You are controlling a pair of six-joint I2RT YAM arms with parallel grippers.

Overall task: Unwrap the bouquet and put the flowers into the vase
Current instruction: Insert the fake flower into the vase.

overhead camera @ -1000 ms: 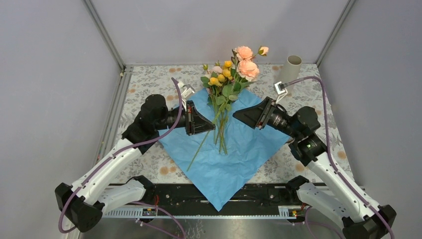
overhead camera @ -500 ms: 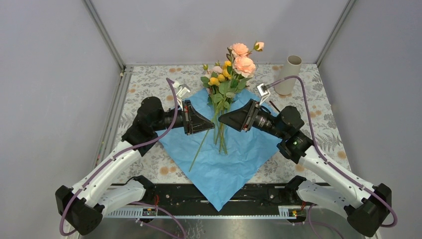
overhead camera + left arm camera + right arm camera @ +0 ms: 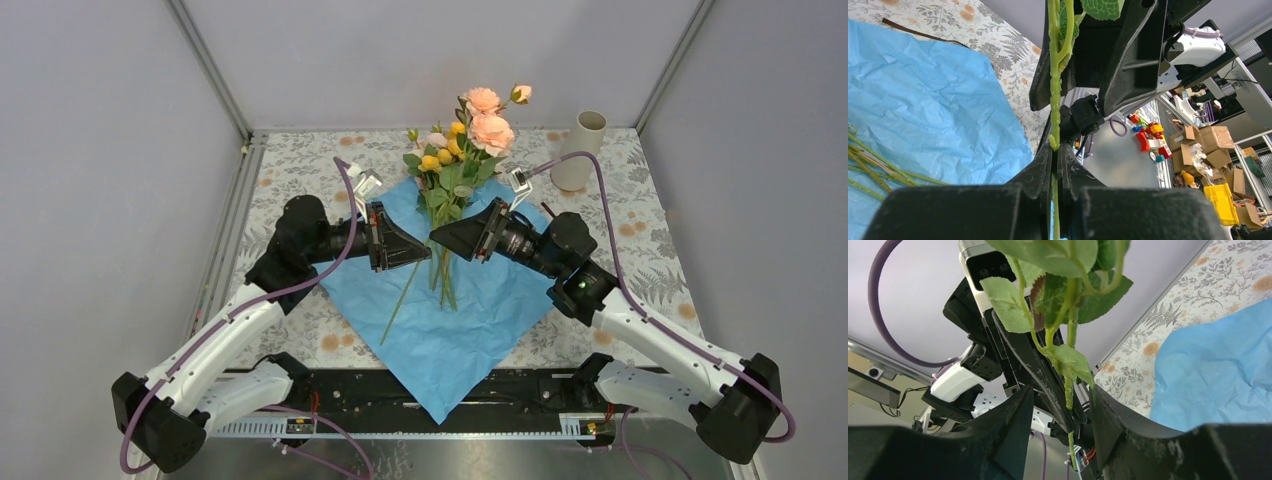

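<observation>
Our left jaws pinch one stem (image 3: 1054,100) of the flowers (image 3: 462,150), the rest of which lie on the blue paper (image 3: 450,330) in the middle of the tabletop (image 3: 645,240). Our right jaws are open around that stem. The vase (image 3: 579,150) stands at the far right corner.

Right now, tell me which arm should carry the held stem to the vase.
Likely right. The vase stands far right, on that arm's side, and the right gripper, open, straddles the stem the left gripper pinches.
</observation>
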